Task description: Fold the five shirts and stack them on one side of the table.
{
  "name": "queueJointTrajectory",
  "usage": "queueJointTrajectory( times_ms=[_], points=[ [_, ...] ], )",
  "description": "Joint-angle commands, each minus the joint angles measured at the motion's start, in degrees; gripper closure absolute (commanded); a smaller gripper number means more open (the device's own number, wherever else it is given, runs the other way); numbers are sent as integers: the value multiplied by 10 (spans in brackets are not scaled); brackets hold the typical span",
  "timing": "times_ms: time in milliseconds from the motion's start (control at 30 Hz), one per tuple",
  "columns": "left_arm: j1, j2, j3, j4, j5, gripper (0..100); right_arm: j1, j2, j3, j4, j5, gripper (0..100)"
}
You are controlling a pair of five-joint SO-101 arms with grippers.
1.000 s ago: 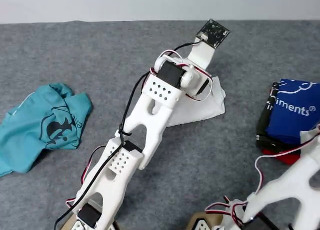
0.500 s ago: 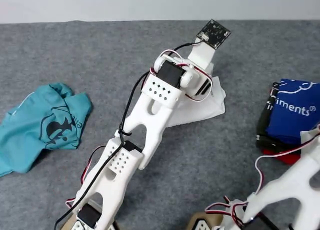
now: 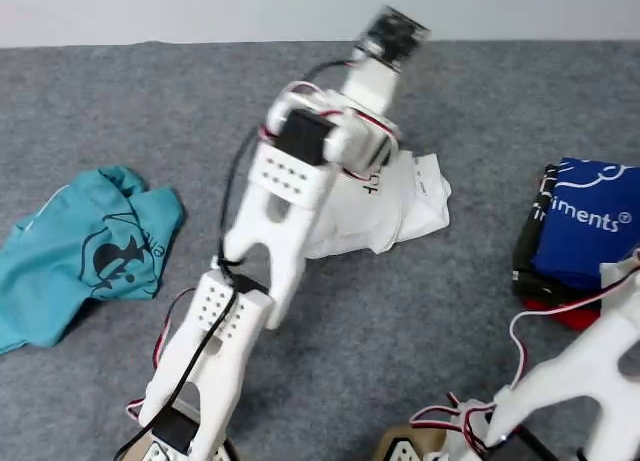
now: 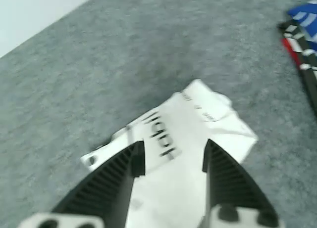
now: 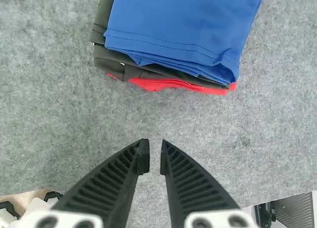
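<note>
Fingers (image 4: 130, 161) of the left gripper (image 4: 171, 149) stand well apart with the white shirt (image 4: 198, 124) showing through the gap between them; they do not grip it yet. The shirt's far end lies beyond the fingertips on the grey table (image 3: 500, 111). From the high view the same shirt (image 3: 420, 196) lies bunched under the left arm (image 3: 280, 201) near the table's middle.

The right gripper (image 5: 150, 151) has its fingertips drawn together to a narrow slit and holds nothing. It hovers over bare table just beside the stack, where the blue shirt (image 5: 183, 20) lies on top of a black shirt (image 5: 106, 52) and a red shirt (image 5: 173, 84). A teal shirt (image 3: 90, 251) lies crumpled and unfolded at the far side, well apart from the stack.

Likely step: taking hold of the white shirt.

Risks:
- A loose end may drag on the rough table surface and pull the folds open.
- The fingers may hold only the upper layers, so the lower ones would slip out in transit.
- Later, a low approach to the stack could push the blue shirt askew or meet the right gripper parked beside the stack.
</note>
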Motion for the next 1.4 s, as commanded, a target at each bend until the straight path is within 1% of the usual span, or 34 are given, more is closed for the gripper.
queueJointTrajectory(
  times_ms=[0, 100, 167, 267, 367, 500, 700, 833, 1033, 1133, 1300, 1367],
  points=[
    [-33, -64, -22, 19, -8, 863, -7, -18, -2, 22, 1, 945],
    [-57, -103, 9, 19, -24, 944, -22, -15, -2, 22, 1, 945],
    [-63, -140, 56, 19, -46, 990, -36, -14, -2, 22, 1, 946],
    [-71, -217, 162, 19, -65, 995, -73, -13, -2, 22, -1, 946],
    [-87, -301, 312, 19, -91, 995, -116, -11, -2, 20, -40, 946],
    [-146, -415, 507, 18, -118, 995, -189, -11, -2, 19, -74, 946],
    [-264, -576, 699, 18, -120, 995, -298, 39, -5, 12, -110, 946],
    [-337, -674, 802, 18, -121, 995, -342, 96, -5, -41, -145, 946],
    [-446, -793, 924, 18, -122, 995, -412, 170, -5, -164, -187, 941],
    [-496, -814, 976, 13, -122, 995, -434, 209, -8, -227, -211, 931],
    [-567, -815, 1018, 12, -122, 995, -468, 284, -56, -284, -238, 827],
    [-595, -815, 1023, 12, -122, 995, -474, 322, -84, -309, -237, 814]
  ],
)
